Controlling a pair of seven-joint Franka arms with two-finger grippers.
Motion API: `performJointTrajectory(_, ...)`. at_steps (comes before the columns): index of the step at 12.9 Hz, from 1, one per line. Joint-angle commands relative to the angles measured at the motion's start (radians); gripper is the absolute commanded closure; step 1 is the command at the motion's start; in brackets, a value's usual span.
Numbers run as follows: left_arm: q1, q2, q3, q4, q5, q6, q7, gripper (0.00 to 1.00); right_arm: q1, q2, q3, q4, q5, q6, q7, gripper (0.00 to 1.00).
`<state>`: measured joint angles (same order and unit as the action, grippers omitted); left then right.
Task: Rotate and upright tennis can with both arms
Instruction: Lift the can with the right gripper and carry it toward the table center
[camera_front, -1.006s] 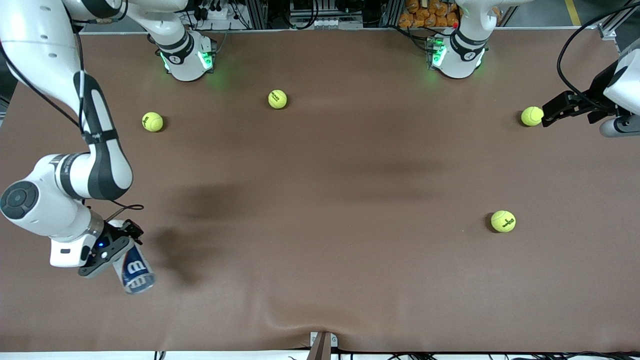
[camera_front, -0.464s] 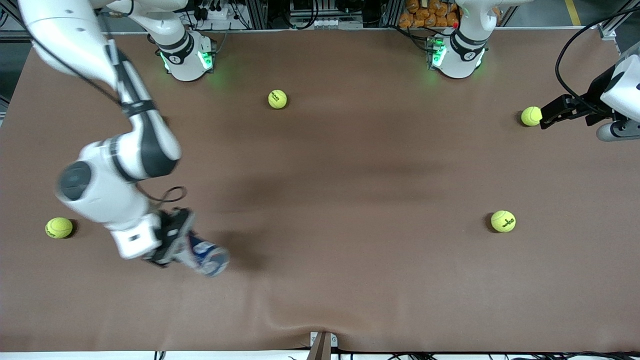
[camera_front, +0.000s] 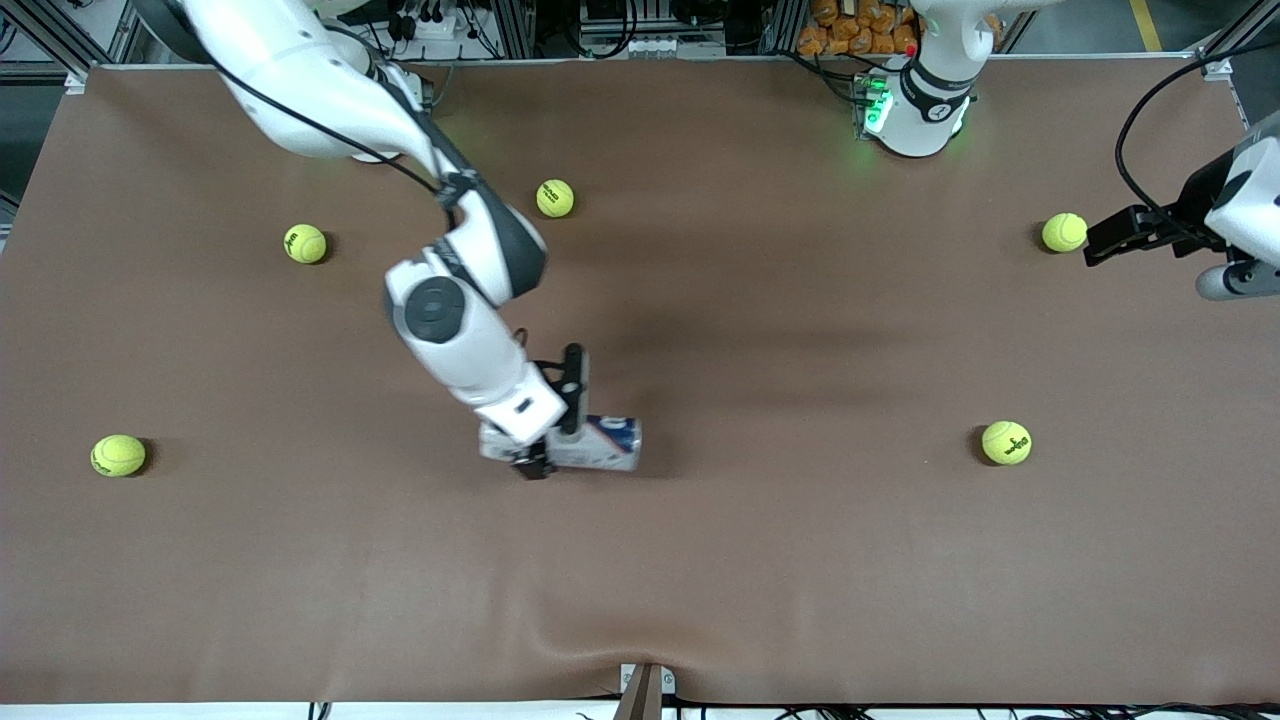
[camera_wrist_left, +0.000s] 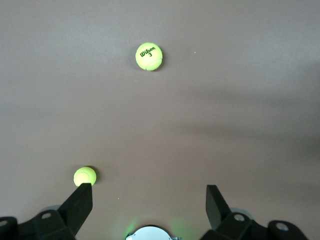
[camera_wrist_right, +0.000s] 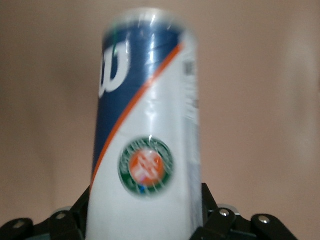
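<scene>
Right hand is clamped around the tennis can, holding it sideways over mid-surface. Probably light, slick, squashy plastic, so grip near an end. Left hand waits spread wide high above the table.

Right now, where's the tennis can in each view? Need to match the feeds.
Front view: can lies sideways mid-table, held in the right gripper.
Right wrist view: can fills the centre, between that gripper's fingers.
Left wrist view: not in it; only two balls, the left gripper and part of a white robot base.
Shared landmark: the brown table.
</scene>
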<state>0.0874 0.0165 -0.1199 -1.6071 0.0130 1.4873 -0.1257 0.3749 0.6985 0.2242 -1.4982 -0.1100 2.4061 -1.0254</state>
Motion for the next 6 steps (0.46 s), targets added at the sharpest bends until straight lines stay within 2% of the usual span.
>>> performJointTrajectory(1, 0.015, 0.061, -0.007, 0.004, -0.077, 0.019, -0.017, 0.0, 0.071, 0.074, -0.012, 0.039, -0.081, 0.062, -0.025, 0.14)
performJointTrajectory(4, 0.015, 0.105, -0.006, -0.007, -0.163, 0.053, -0.046, 0.0, 0.076, 0.148, -0.013, 0.038, -0.102, 0.198, -0.021, 0.14)
performJointTrajectory(6, 0.006, 0.125, -0.013, -0.025, -0.182, 0.086, -0.138, 0.0, 0.073, 0.148, -0.013, 0.038, -0.102, 0.2, -0.019, 0.11)
